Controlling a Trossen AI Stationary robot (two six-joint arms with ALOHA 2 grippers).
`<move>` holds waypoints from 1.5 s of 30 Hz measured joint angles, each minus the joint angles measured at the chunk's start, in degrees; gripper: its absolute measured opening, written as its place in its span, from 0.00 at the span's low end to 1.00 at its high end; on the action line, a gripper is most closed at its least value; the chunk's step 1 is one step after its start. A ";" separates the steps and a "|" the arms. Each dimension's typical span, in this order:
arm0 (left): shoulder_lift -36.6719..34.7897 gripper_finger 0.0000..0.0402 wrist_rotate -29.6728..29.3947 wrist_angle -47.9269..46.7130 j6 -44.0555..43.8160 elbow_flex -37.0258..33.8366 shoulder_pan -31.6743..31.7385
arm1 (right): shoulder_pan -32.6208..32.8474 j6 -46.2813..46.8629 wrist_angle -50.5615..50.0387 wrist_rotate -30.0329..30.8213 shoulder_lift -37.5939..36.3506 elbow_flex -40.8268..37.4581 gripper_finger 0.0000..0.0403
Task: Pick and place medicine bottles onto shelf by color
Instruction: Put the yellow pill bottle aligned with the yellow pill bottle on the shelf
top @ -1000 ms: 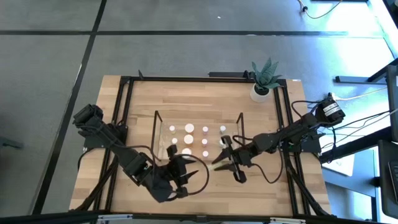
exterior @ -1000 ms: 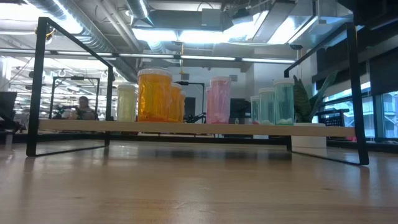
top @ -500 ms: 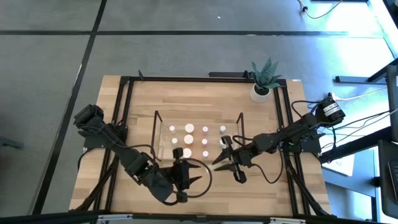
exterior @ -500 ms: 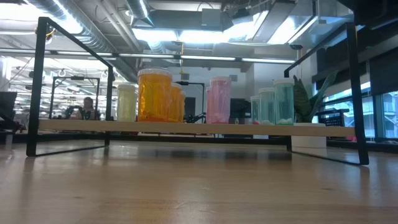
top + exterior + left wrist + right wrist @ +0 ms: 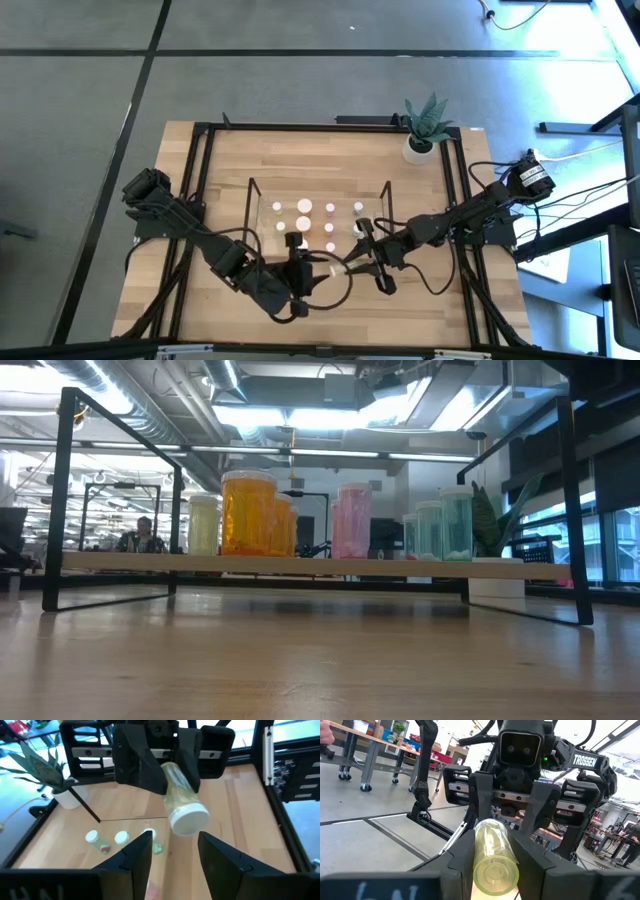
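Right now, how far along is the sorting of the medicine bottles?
Done: an orange bottle, a pink bottle and a green bottle stand grouped on the shelf. In hand: the right gripper holds a pale bottle sideways, facing the left gripper, whose fingers are open. Left: shelving that bottle; I see no other loose one.

two dark arms, one end effector on each: the left end effector (image 5: 305, 275) and the right end effector (image 5: 355, 262). one shelf (image 5: 320, 181). one bottle (image 5: 184, 800) off the shelf, between the two end effectors. seen from above, ten white caps (image 5: 303, 206) can be counted on the shelf; the arms may hide more. level with the tabletop (image 5: 320, 660): one pale yellow bottle (image 5: 203, 525), two orange bottles (image 5: 247, 515), one pink bottle (image 5: 352, 520), at least two green bottles (image 5: 457, 525). one potted plant (image 5: 425, 125). one person (image 5: 143, 536) in the room behind.
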 joint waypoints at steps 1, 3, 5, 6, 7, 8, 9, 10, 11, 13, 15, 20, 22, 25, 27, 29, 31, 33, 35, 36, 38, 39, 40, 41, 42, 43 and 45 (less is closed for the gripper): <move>0.00 0.38 -0.23 0.03 0.62 0.00 0.00 | 0.00 0.00 0.00 0.00 0.00 0.00 0.27; 0.00 0.38 -0.33 0.72 1.23 0.00 -0.03 | 0.00 0.01 0.00 0.00 0.00 0.00 0.27; 0.00 0.38 -0.33 0.80 1.20 0.00 -0.04 | 0.00 0.04 0.00 0.00 0.00 0.00 0.27; 0.00 0.38 -0.31 0.80 1.20 0.00 -0.04 | 0.00 0.04 0.00 0.02 0.00 0.00 0.27; 0.00 0.38 -0.33 0.82 1.20 0.00 -0.04 | 0.00 0.04 0.00 0.02 0.00 0.00 0.27; 0.00 0.38 -0.33 0.84 1.22 0.00 -0.04 | 0.00 0.04 -0.02 0.02 0.00 0.00 0.27; 0.00 0.38 -0.34 0.91 1.22 0.00 -0.04 | 0.00 0.06 -0.02 0.02 0.00 0.00 0.27; 0.00 0.38 -0.34 1.20 1.22 0.00 -0.04 | 0.00 0.07 -0.03 0.02 0.00 0.00 0.27; 0.00 0.38 -0.34 1.62 1.23 0.00 -0.04 | 0.00 0.07 -0.04 0.03 0.00 0.00 0.27; 0.00 0.38 -0.37 2.24 1.22 0.00 -0.04 | 0.00 0.09 -0.05 0.04 -0.02 0.00 0.27; 0.00 0.38 -0.37 2.20 0.97 0.00 -0.02 | 0.00 0.11 -0.07 0.04 -0.02 0.00 0.27; 0.00 0.38 -0.37 2.83 0.91 0.00 0.03 | 0.00 0.07 -0.09 0.07 -0.04 0.00 0.27; 0.00 0.38 -0.40 3.43 0.84 0.00 0.03 | 0.00 0.07 -0.09 0.35 -0.04 0.00 0.27; 0.00 0.38 -0.40 3.38 0.74 0.00 0.03 | -0.01 0.04 -0.18 1.84 -0.04 0.00 0.27; 0.00 0.38 -0.40 3.38 0.74 0.00 0.03 | -0.02 0.04 -0.33 1.95 -0.04 0.00 0.27; 0.00 0.38 -0.38 3.36 0.74 0.00 0.13 | -0.02 0.04 -0.33 1.97 -0.04 0.00 0.27; 0.00 0.38 -0.40 3.36 0.75 0.00 0.26 | -0.02 0.04 -0.33 1.97 -0.04 0.00 0.27; 0.00 0.38 -0.37 3.34 0.76 0.00 0.47 | -0.02 0.02 -0.33 2.02 -0.04 0.00 0.27; 0.00 0.38 -0.37 3.31 0.76 0.00 0.65 | -0.02 0.02 -0.33 2.12 -0.04 0.00 0.27; 0.00 0.38 -0.37 3.31 0.76 0.00 0.70 | -0.02 0.00 -0.32 2.15 -0.04 0.00 0.27; 0.00 0.38 -0.30 3.31 0.84 0.00 0.91 | -0.04 -0.07 -0.31 2.20 -0.04 0.00 0.27; 0.00 0.38 -0.24 3.31 1.00 0.00 1.02 | -0.04 -0.07 -0.31 2.29 -0.04 0.00 0.27; 0.00 0.38 -0.20 3.31 0.98 0.00 1.10 | -0.04 -0.10 -0.31 2.34 -0.04 0.00 0.27; 0.00 0.38 -0.18 3.31 0.92 0.00 1.21 | -0.04 -0.17 -0.31 2.36 -0.04 0.00 0.27; 0.00 0.38 -0.13 3.31 0.71 0.00 1.32 | -0.04 -0.19 -0.31 2.36 -0.04 0.00 0.27; 0.00 0.38 -0.11 3.31 0.22 0.00 1.38 | -0.04 -0.20 -0.29 2.38 -0.04 0.00 0.27; 0.00 0.38 -0.11 3.31 -0.76 0.00 1.47 | -0.04 -0.22 -0.28 2.38 -0.04 0.00 0.27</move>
